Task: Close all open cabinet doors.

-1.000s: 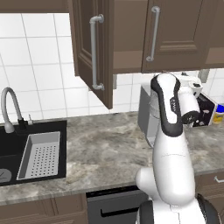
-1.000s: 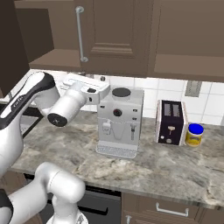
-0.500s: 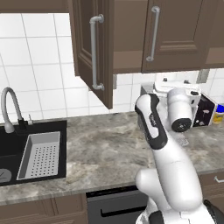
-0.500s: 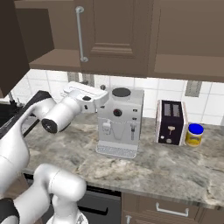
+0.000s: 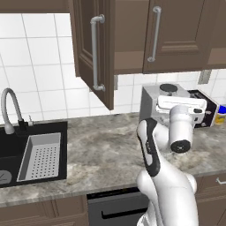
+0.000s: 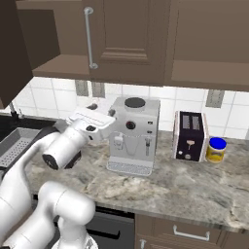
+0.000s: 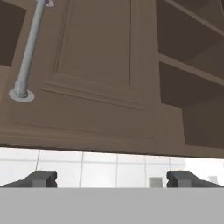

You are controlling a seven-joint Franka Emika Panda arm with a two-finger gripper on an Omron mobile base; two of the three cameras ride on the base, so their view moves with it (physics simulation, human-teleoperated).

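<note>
Up and to the left of the gripper (image 7: 112, 178), one cabinet door (image 5: 93, 48) stands swung out over the counter (image 5: 101, 150). Since a second ago the arm has folded lower and turned the hand up at the closed door (image 7: 94, 65) above it (fingers spread wide, holding nothing), so closing hasn't begun.

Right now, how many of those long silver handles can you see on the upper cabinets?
2. One handle is on the open door swung out over the counter near the sink. The other handle is on the closed door above the coffee machine. More may lie outside the frame.
</note>
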